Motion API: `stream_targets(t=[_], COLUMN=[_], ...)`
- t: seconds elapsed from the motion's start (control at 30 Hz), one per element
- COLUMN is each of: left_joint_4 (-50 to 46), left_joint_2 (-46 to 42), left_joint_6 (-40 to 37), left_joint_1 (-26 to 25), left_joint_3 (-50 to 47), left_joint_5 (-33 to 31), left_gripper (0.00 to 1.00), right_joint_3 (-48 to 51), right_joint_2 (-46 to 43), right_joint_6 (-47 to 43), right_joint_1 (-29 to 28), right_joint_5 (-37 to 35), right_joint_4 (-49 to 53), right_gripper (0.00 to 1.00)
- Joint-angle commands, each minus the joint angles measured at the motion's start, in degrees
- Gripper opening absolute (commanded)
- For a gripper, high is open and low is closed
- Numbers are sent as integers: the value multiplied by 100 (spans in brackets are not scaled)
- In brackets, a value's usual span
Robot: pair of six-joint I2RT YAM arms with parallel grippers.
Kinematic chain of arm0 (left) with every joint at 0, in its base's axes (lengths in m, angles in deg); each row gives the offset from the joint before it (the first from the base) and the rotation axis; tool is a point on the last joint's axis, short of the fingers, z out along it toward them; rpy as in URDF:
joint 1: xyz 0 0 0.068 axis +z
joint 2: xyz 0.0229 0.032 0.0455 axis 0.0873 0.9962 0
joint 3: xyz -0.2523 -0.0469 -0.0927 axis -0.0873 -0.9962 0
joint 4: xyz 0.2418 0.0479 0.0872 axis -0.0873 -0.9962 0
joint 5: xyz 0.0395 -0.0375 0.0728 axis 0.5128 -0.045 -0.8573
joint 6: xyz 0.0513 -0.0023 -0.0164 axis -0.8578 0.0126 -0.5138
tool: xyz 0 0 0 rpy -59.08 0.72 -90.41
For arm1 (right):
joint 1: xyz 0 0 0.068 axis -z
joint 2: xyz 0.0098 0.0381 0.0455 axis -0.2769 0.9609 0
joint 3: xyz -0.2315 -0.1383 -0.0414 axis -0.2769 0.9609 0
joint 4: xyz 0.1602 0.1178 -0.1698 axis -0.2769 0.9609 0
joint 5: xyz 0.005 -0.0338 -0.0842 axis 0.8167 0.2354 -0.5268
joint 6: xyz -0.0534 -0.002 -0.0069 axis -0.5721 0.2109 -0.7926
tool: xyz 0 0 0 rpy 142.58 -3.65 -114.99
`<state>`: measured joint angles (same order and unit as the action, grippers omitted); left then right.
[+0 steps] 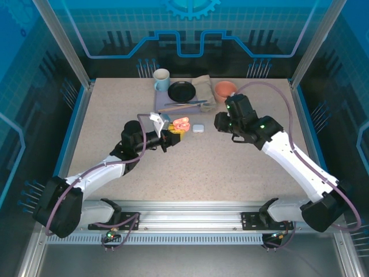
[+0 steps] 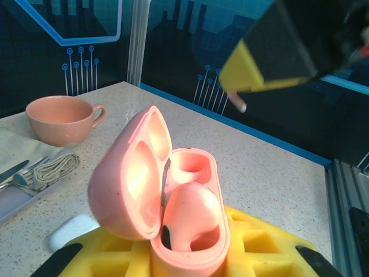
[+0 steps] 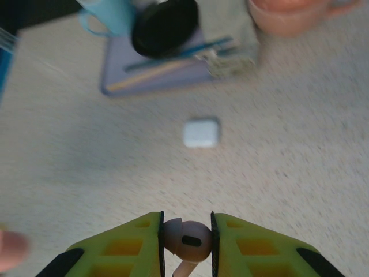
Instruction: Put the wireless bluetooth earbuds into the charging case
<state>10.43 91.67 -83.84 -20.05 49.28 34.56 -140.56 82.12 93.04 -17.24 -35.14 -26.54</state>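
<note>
Right wrist view is blurred, and the earbud (image 3: pixel 185 236), a pink one, is cut off at the bottom edge with its stem barely showing. The right gripper (image 3: pixel 185 229) is narrowed on it, one finger pressed to each side. Ahead of this gripper a white case (image 3: pixel 202 133) lies shut on the bench (image 3: pixel 300 150). Beyond it a mug (image 3: pixel 109 14), a black plate (image 3: pixel 164 23) and a cup (image 3: pixel 288 14) are cropped by the top edge.

The left gripper (image 2: pixel 187 257) clamps the pink case (image 2: pixel 150 184), whose lid is tipped open to the left. A seated earbud (image 2: pixel 190 213) fills the nearer well, and the far well is empty.

In the top view both arms reach toward mid-bench, with the grippers near each other but apart.
</note>
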Motion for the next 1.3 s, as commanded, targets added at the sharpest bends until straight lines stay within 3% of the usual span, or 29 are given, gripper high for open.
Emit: stream_targets(t=[0.0,0.27,0.47,0.67,1.27], left_joint_4=[-34,-49,-136,-41,-95], left_joint_2=[43,181,289,442,406], left_joint_6=[125,322,472,725,790], left_joint_1=[37,40,41,40,41], left_joint_3=[271,605,894,1091,1186], left_joint_5=[307,444,497,523,552], left_gripper=[0,0,0,0,0], right_joint_3=[-278,-341,-189,46,466], right_joint_2=[-175,-167,-154,-138,63], right_joint_6=[-632,-1545,-2139,-2602,-2731], right_joint_1=[38,-147,-413,-664,-677], right_joint_5=[465,1359,1633,1522,1257], right_joint_4=[-581,-1892,-2512,-2960,-3264], right_gripper=[25,25,25,25,23])
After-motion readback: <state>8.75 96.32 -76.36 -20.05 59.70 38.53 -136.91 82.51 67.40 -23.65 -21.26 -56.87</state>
